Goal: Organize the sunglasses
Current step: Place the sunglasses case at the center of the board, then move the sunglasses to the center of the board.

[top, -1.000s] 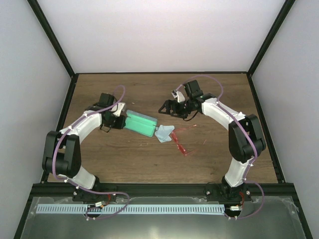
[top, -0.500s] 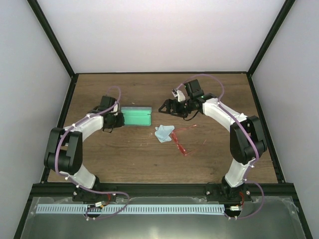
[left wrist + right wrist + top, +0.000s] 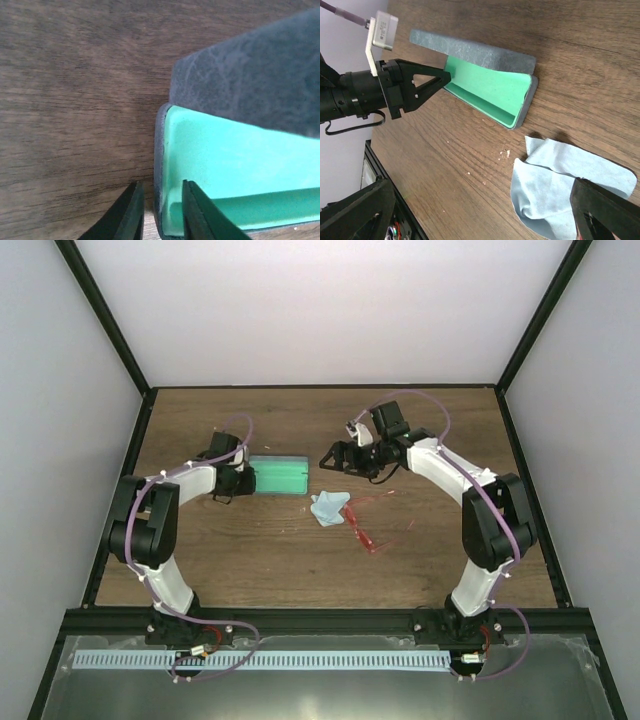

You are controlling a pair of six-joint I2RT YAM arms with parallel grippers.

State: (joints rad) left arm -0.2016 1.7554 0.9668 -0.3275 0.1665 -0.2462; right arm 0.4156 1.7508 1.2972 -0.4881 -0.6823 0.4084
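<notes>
The red sunglasses (image 3: 362,528) lie on the wooden table, right of centre, just beyond the light blue cloth (image 3: 328,508). The case (image 3: 277,476) lies open at the left, showing its green lining (image 3: 240,165) and its grey lid (image 3: 250,85) standing up behind. My left gripper (image 3: 159,210) straddles the case's left end wall, the jaws slightly apart with a gap beside the wall. My right gripper (image 3: 333,458) hovers wide open above the table beyond the cloth, holding nothing.
Small pale crumbs (image 3: 504,155) dot the wood near the cloth. Black frame rails (image 3: 120,490) edge the table on the left, right and back, with white walls beyond. Both arm bases sit at the near edge.
The left gripper swung the case's right end backward, so the case now lies parallel to the back edge and farther from the cloth. Its jaws have parted slightly. The right arm barely moved.
</notes>
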